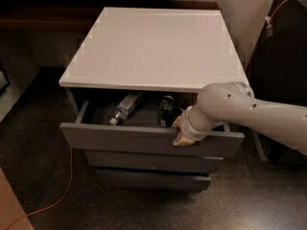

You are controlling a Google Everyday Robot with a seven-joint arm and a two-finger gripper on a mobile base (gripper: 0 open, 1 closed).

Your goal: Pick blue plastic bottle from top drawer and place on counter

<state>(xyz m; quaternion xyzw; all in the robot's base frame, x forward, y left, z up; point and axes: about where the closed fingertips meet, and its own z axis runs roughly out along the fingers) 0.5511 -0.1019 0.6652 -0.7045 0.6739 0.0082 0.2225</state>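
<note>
The top drawer [144,140] of the grey cabinet stands partly pulled out. Inside it the blue plastic bottle [125,107] lies on its side at the left-middle, white cap toward the front. A dark green can [166,110] stands upright to its right. The white counter [153,47] above is bare. My gripper [183,132] sits at the drawer's front rim, right of the can, its tan fingers [184,136] hanging over the front panel. The white arm reaches in from the right.
Two shallower grey drawers [153,169] below are shut. An orange cable [67,186] runs across the dark floor at the left. A dark wooden shelf [43,13] lies behind the cabinet at the left, dark furniture [283,56] at the right.
</note>
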